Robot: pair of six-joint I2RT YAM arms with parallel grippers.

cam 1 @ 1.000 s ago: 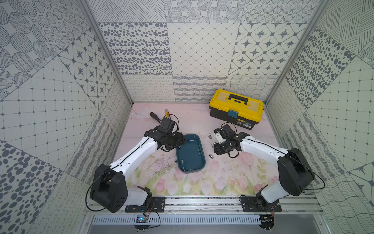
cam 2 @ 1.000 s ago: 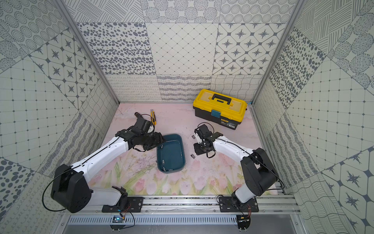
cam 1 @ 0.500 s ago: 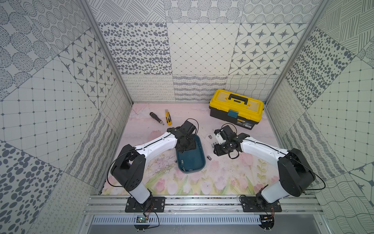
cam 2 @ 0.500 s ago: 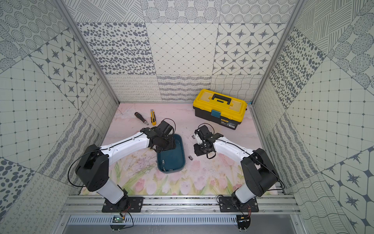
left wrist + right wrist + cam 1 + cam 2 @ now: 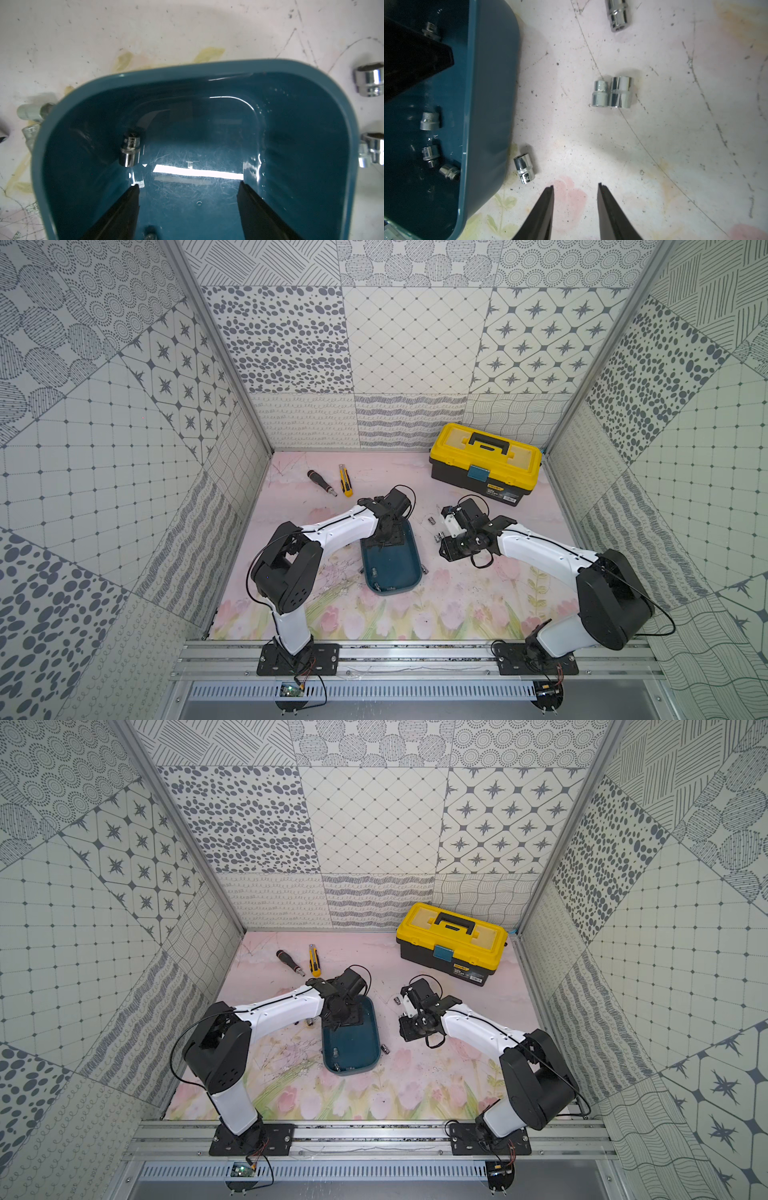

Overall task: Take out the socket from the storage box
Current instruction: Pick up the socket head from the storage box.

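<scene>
Reaching down into the far end of the storage box (image 5: 390,572) with the left gripper (image 5: 188,187), fingers (image 5: 124,209) spread wide and gripping nothing. Stood a second ago at the box's far-left rim, outside it, arm stretched low across the floral mat (image 5: 457,614); now comes in from above, arm folded up over its base. Bares the screwdriver (image 5: 321,481) and the yellow utility knife (image 5: 345,480) at far left, half hidden behind that arm before. Leaves the box itself unmoved at mid-mat.

Shows one chrome socket (image 5: 131,150) inside, against the foot of the left wall toward the far end, just beyond a fingertip and apart from it. Shows three more sockets (image 5: 430,121) inside toward the near end.

Keeps the right gripper (image 5: 575,186) where it was, just right of the box above the mat, fingers (image 5: 544,207) partly apart with nothing between. Finds loose sockets (image 5: 611,92) on the mat ahead of it, one of them just beside the box's right wall.

Reads nothing off the small yellow-and-black label (image 5: 496,494) on the front of the yellow-lidded toolbox (image 5: 484,462) at far right: print too small. Finds stamped marks on the socket in the left wrist view, blurred beyond reading.
</scene>
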